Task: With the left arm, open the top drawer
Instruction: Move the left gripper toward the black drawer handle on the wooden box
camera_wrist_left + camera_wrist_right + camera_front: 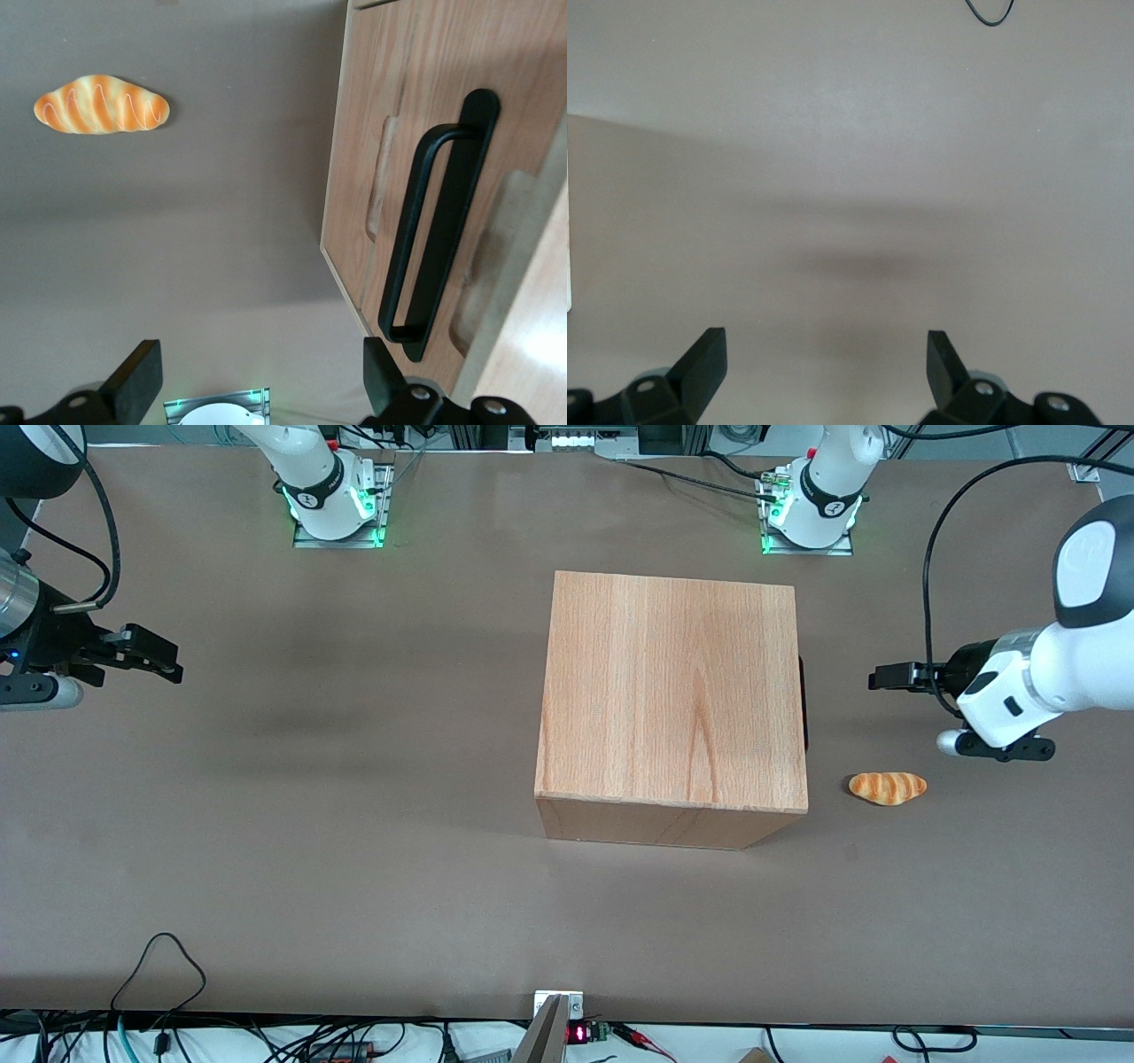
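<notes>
Gripper (877,677) fingers apart, hovering near drawer (381,204) front, clear of handle (438,226); drawer closed. Bread (888,787) on table (266,824).

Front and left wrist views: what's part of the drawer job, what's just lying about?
Job:
- light-wood top drawer, closed, long black bar handle
- white left arm's black two-finger gripper, open, facing the handle, apart from it

Lying about:
- orange striped bread roll on the brown table
</notes>
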Available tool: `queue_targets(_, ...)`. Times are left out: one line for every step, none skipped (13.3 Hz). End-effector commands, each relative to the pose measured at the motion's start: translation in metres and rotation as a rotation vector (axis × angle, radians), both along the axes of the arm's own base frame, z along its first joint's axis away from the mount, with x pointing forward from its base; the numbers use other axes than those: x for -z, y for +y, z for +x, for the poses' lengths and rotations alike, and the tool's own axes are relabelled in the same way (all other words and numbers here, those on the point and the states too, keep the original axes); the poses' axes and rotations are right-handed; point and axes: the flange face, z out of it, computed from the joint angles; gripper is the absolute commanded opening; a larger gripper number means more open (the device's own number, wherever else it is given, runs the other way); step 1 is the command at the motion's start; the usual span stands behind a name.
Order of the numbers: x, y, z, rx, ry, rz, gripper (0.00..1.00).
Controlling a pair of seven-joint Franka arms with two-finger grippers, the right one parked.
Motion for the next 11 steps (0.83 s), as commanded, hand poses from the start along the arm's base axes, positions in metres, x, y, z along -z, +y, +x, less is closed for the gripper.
queue_targets(0.015, -0.006, 0.007, 0.01, 0.035, -0.043, 1.0)
queue_targets(0.016, -0.006, 0.007, 0.006, 0.037, -0.047, 1.0)
queue_targets(0.016, -0.008, 0.008, 0.001, 0.03, -0.07, 1.0)
queue_targets(0.02, -0.008, 0.011, -0.018, 0.035, -0.111, 1.0)
queue_targets(0.023, -0.012, 0.012, -0.026, 0.04, -0.146, 1.0)
queue_targets(0.025, -0.018, 0.012, -0.017, 0.043, -0.146, 1.0)
queue_targets(0.03, -0.021, 0.013, -0.008, 0.048, -0.146, 1.0)
queue_targets(0.034, -0.022, 0.014, 0.022, 0.044, -0.159, 1.0)
queue_targets(0.039, -0.021, 0.018, 0.05, 0.023, -0.174, 1.0)
queue_targets(0.044, -0.02, 0.019, 0.053, 0.024, -0.176, 1.0)
queue_targets(0.044, -0.022, 0.018, 0.057, 0.024, -0.177, 1.0)
